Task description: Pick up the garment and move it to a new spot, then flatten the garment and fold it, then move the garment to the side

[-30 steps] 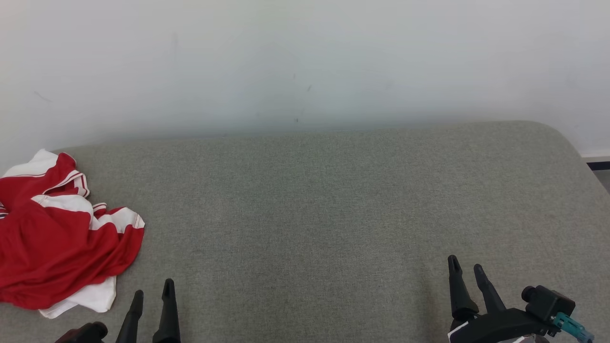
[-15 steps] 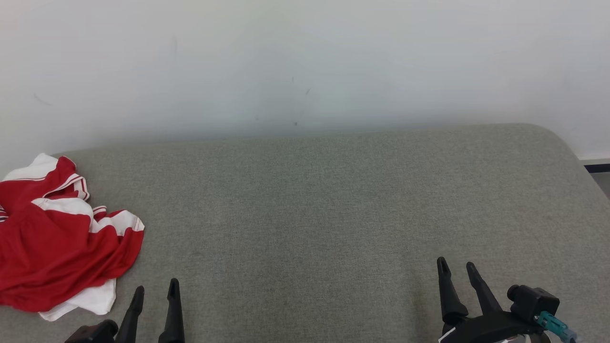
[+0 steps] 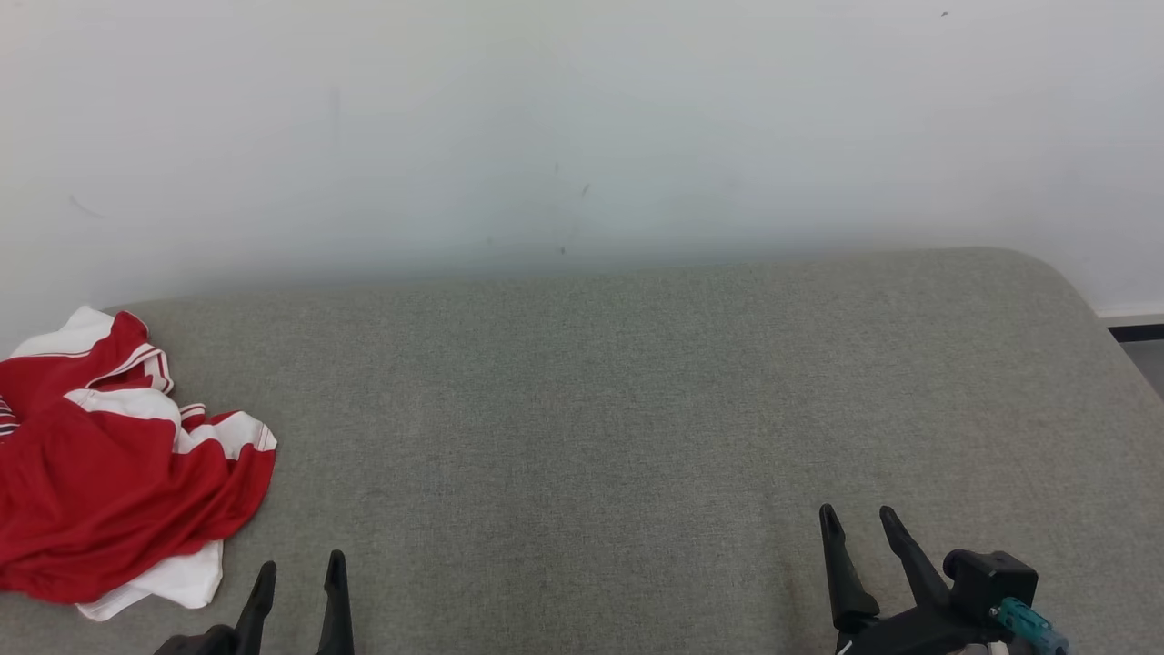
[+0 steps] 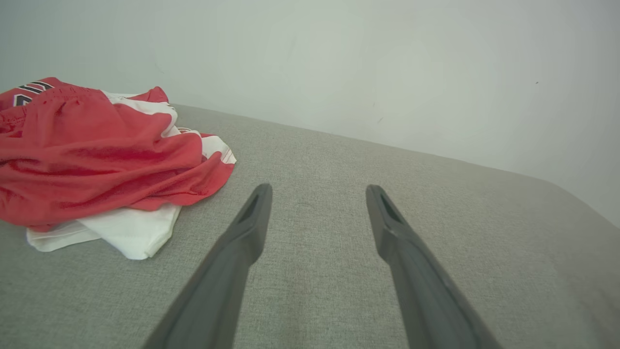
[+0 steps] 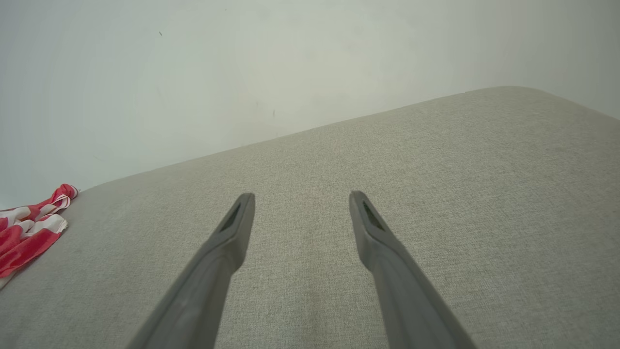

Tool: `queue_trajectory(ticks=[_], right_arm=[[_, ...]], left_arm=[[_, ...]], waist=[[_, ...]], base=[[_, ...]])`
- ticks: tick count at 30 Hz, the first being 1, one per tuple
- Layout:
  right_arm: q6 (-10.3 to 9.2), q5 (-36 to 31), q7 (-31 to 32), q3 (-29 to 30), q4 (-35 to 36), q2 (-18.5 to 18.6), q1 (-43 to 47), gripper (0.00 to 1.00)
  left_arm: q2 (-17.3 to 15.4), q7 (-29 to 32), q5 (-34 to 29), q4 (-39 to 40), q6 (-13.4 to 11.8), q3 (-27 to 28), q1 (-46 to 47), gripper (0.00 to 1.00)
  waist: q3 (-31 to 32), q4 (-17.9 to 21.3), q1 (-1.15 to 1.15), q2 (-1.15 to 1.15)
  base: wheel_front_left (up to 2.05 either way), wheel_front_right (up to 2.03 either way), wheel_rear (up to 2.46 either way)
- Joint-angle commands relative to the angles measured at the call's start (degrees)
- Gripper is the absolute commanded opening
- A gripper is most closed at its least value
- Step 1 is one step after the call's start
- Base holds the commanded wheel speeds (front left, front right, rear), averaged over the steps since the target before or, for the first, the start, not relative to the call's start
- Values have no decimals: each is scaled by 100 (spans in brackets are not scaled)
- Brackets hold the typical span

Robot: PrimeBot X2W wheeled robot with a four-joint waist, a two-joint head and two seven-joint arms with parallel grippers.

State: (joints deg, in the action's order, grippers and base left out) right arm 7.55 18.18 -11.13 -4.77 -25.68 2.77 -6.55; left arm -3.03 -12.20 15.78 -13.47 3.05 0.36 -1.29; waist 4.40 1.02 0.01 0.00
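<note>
crumpled red and white garment lies at far left of grey cushioned surface, against white wall. left gripper near garment, apart, jaws spread, empty. right gripper well apart, jaws spread, empty.

A plain white wall, faintly scuffed, is seen behind the grey fabric-covered table. A dark skirting strip is glimpsed past the table's rounded right corner.

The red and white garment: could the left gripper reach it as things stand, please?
Probably yes. The garment lies crumpled just left of the open left gripper, with only bare grey upholstery between them.
</note>
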Motion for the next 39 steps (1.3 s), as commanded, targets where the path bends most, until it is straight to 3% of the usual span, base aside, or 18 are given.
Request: queue_trajectory(ticks=[1, 26, 39], right_arm=[[-10, -135, -46, -2, 5, 15, -31, 100], [-12, -1045, -247, -158, -116, 16, -29, 100], [-13, -941, -262, -145, -148, 16, -34, 100]], left_arm=[[-17, -60, -153, -1, 8, 3, -29, 100], [4, -312, -987, -163, 2, 39, -23, 100], [11, -303, -928, -201, 3, 63, 9, 100]], waist=[[14, 1, -1, 0], [67, 21, -1, 0], [65, 12, -1, 0]], base=[[0, 0, 0], [0, 0, 0], [0, 0, 0]])
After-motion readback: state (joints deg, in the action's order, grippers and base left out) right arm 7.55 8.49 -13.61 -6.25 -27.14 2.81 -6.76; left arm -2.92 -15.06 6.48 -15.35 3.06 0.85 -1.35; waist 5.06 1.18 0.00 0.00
